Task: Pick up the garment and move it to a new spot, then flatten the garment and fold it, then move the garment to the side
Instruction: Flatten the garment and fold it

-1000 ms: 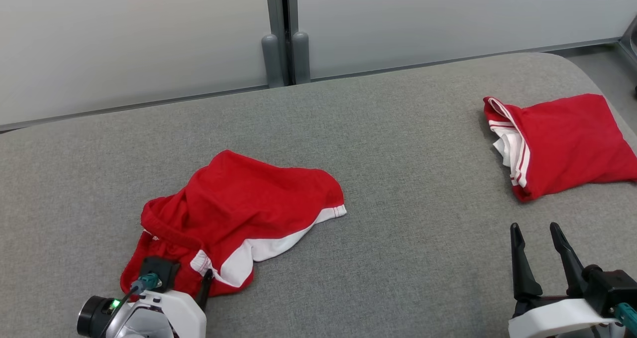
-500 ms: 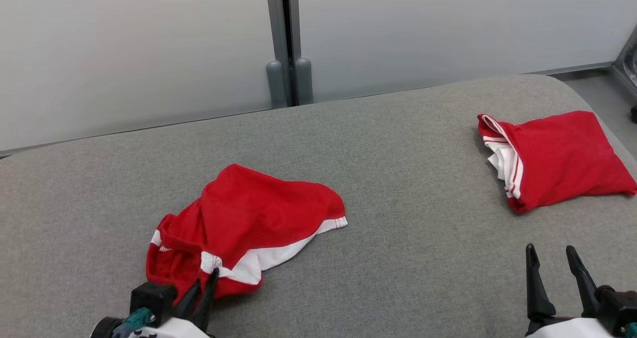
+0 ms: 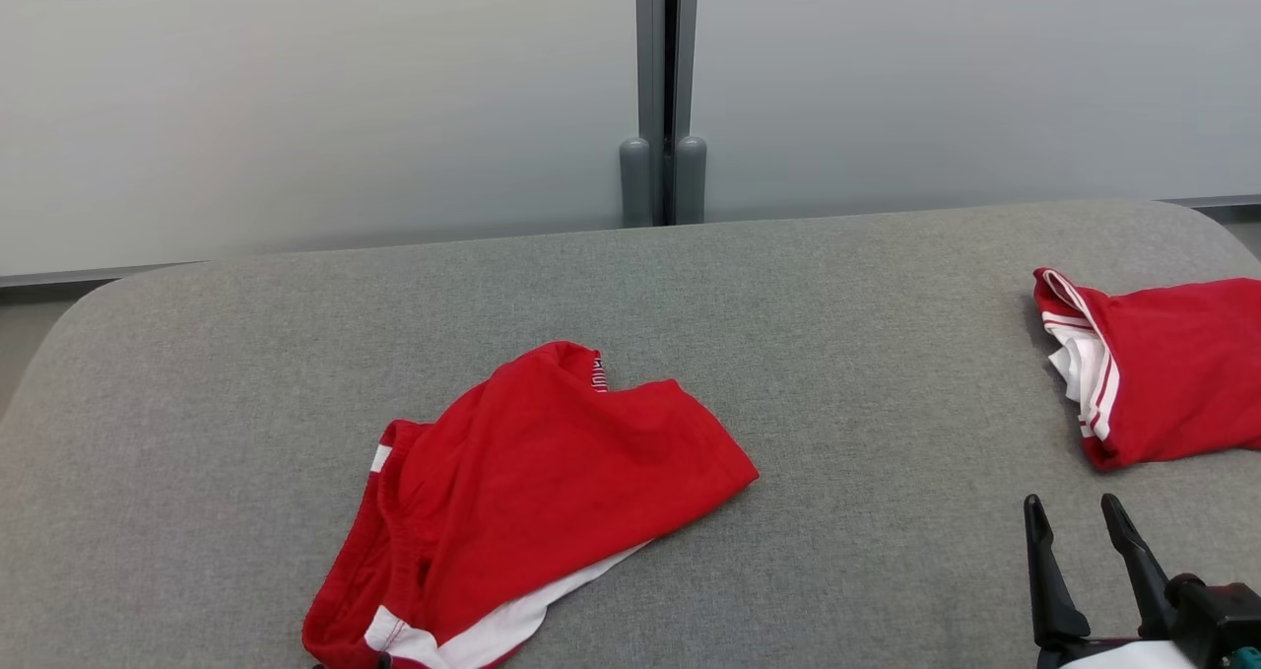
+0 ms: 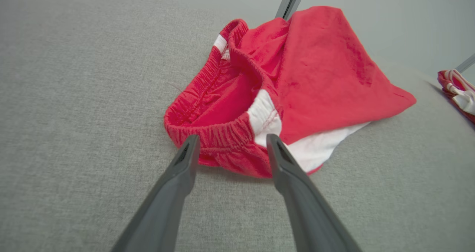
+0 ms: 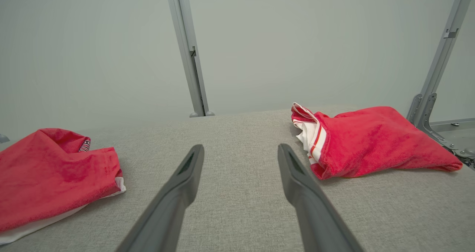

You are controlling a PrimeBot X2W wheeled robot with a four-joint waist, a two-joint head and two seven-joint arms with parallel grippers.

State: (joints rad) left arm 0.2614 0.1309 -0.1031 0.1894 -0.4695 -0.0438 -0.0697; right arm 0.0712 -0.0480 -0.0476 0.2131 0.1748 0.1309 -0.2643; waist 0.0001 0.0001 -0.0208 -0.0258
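My left jaws have just let go. They pinched the waistband a moment ago and now stand apart at the elastic edge, holding nothing. The red shorts (image 3: 552, 472) lie slack on the bench (image 3: 847, 295) at about 7 o'clock, crumpled, with the white trim tucked under. The move to a new spot looks done, I judge, and flattening comes next. My right jaws wait open at 5 o'clock, near the folded red garment (image 3: 1172, 383) at 3 o'clock.

Dark tapered tool (image 3: 1069, 503), perhaps white-cased

Two red garments (image 3: 532, 482) (image 3: 1172, 383), two pincers (image 4: 230, 140) (image 3: 1071, 503) and one grey padded surface (image 3: 837, 304).
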